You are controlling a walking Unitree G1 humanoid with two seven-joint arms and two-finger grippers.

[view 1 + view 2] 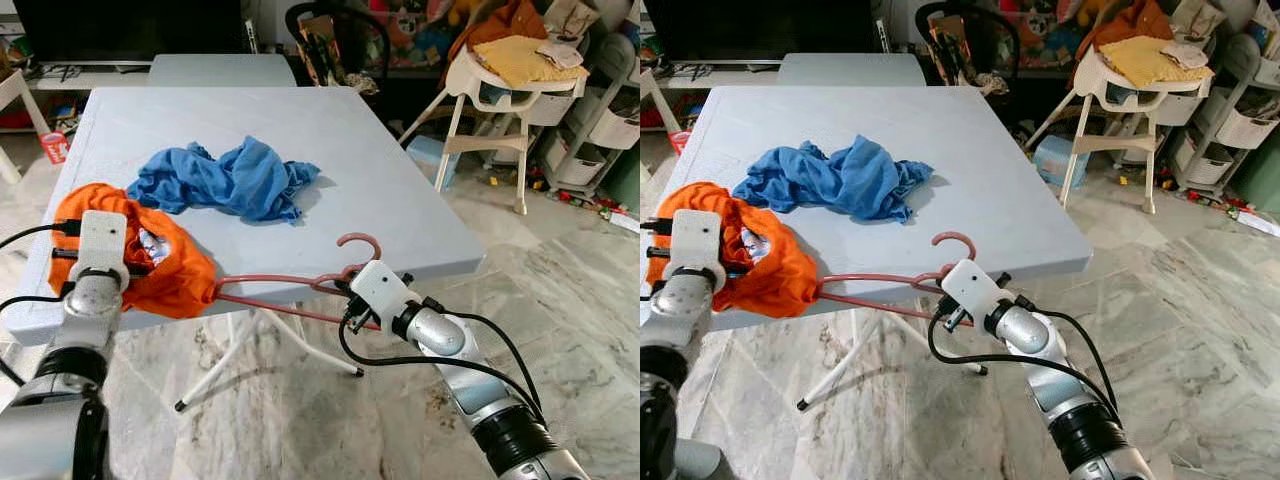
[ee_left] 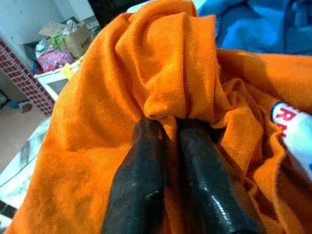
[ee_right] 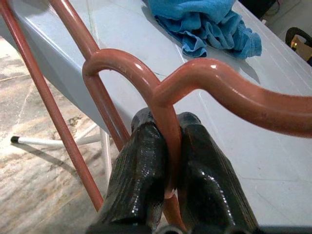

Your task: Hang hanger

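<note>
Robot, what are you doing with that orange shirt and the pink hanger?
The right gripper is shut on the pink hanger near its hook, at the front edge of the table. The left gripper pinches a fold of the orange shirt, which is bunched over the hanger's far end. A blue cloth lies in a heap on the table behind them.

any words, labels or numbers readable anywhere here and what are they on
"R": a single red letter on the white and blue print of the orange shirt, in the left wrist view beside the left gripper; the rest of the print is cut off and blurred.
Red cup on the floor past the table: white markings, too small to read.
Pink hanger, blue cloth, right gripper: no text.
</note>
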